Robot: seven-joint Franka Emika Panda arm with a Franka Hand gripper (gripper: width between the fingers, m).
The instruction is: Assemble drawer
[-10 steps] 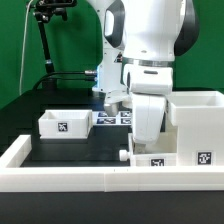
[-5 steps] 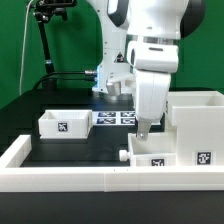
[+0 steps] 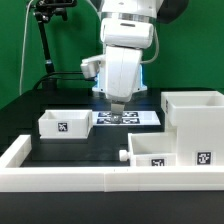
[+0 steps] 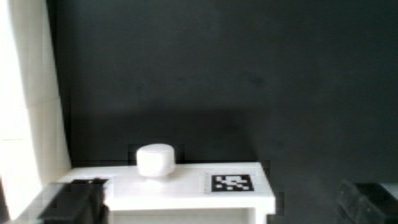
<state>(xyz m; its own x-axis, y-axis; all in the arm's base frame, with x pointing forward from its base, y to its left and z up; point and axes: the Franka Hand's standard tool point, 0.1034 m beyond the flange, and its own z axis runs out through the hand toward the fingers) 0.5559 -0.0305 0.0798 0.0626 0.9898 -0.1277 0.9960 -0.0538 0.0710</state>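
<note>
The marker board (image 3: pixel 141 117) lies on the black table (image 3: pixel 80 148).

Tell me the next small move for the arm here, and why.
Probably ease the tool left and down, away from the knobbed drawer box. The tool is open, holds nothing and hangs above the table, while that box lies outside the cabinet. The wrist view shows a knob ahead, within the span of the open fingers.
</note>
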